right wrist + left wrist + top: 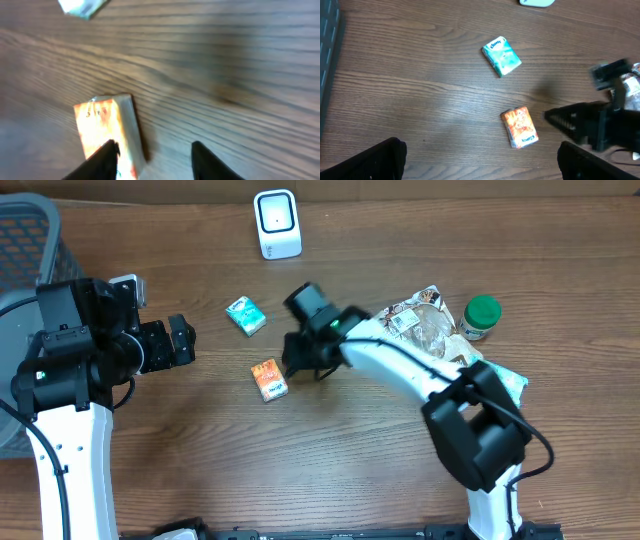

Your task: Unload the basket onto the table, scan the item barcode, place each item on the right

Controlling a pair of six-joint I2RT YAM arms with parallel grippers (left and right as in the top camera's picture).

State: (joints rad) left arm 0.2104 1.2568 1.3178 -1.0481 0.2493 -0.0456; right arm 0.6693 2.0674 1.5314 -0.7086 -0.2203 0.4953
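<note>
Beside right end effector [154,150], orange packet [102,125]

You are looking at the small orange packet [268,379] lying flat on the wooden desk [200,470], its long side running slightly askew. The white barcode scanner [277,223] is sitting well apart from it, near the desk's far edge.

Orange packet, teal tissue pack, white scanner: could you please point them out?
orange packet [520,127], left wrist view, top face centre.
teal tissue pack [501,56], left wrist view, top face centre.
white scanner [277,218], overhead view, front panel.
</note>
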